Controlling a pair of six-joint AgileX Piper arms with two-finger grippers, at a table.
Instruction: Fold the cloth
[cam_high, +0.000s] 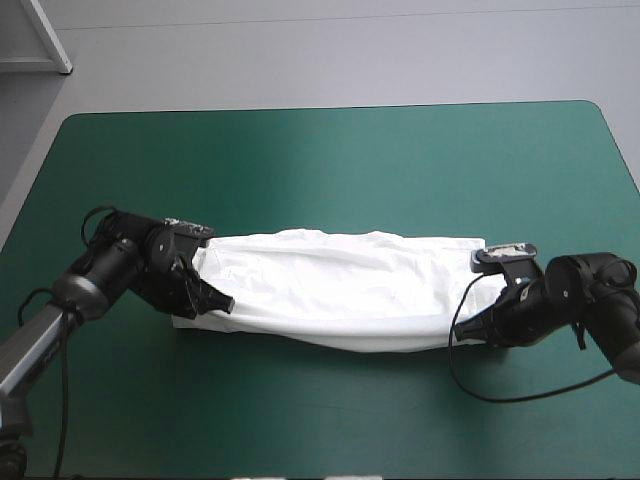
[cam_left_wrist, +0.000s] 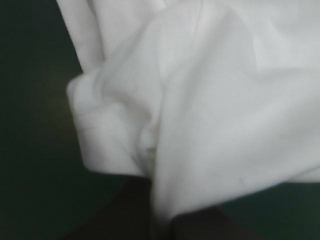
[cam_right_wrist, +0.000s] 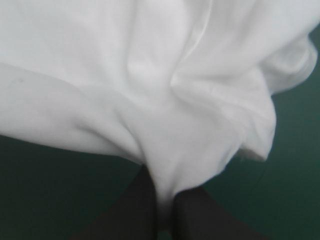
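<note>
Found T-shirt (cam_high: 340, 290) drawn into a long band across the teal-green cover (cam_high: 330, 150). Found left gripper (cam_high: 215, 300) and right gripper (cam_high: 478, 330) pinched almost closed on opposite ends. Advise moving both ends level, under even tension

Left arm (cam_high: 120, 258) and right arm (cam_high: 575, 290): rounded black housings behind 2 black fingers (cam_right_wrist: 135, 215) each; left's rear tube (cam_high: 30, 345) grey.

The T-shirt (cam_left_wrist: 225, 100) runs off both wrist views' edges.

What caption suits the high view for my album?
Left gripper and right gripper pinch opposite ends of the T-shirt over the teal-green table.
</note>
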